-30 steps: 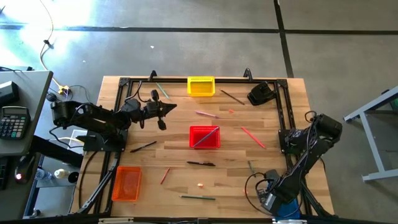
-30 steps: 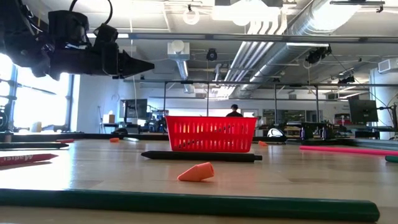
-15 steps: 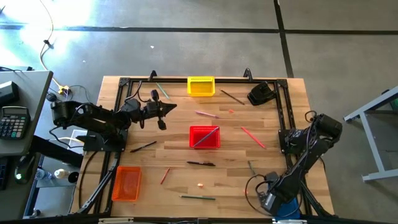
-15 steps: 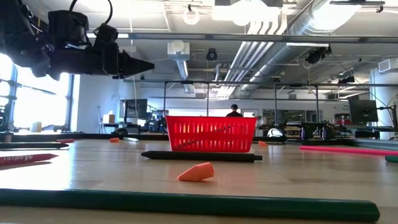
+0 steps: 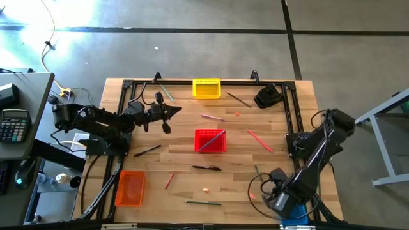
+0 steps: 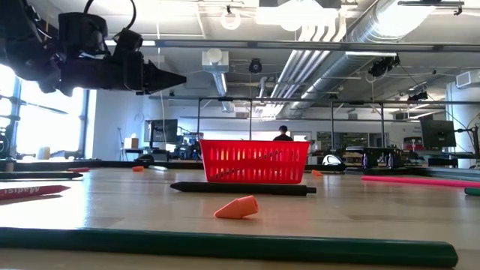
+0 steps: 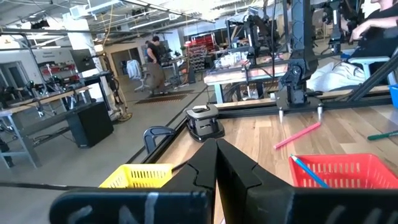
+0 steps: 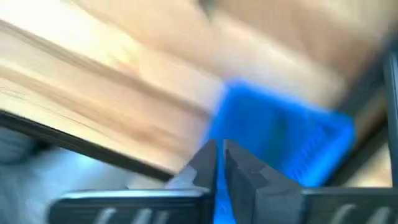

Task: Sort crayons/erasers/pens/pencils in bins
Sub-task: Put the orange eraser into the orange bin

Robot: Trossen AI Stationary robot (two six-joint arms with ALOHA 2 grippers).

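My left gripper (image 5: pixel 176 110) is shut and empty, held level above the table's far left part, pointing toward the yellow bin (image 5: pixel 206 88) and the red bin (image 5: pixel 210 140); it also shows in the low view (image 6: pixel 178 79). My right gripper (image 5: pixel 276 199) is shut and empty at the near right corner, by the blue bin (image 8: pixel 280 140). A grey-blue pencil (image 7: pixel 308 171) lies in the red bin. Pencils (image 5: pixel 260 141), pens (image 5: pixel 206 168), a crayon (image 5: pixel 169 180) and erasers (image 5: pixel 206 190) lie flat on the wood. The orange bin (image 5: pixel 130 188) stands near left.
A black object (image 5: pixel 268 96) sits at the far right. A dark metal frame (image 5: pixel 291 115) runs along the table's sides. A green pencil (image 6: pixel 225 246) lies along the near edge, and a pink pencil (image 5: pixel 212 117) lies behind the red bin.
My right arm has swung: its gripper has gone up and a little toward the table's left and far side, away from the near right corner. My left arm has kept still.
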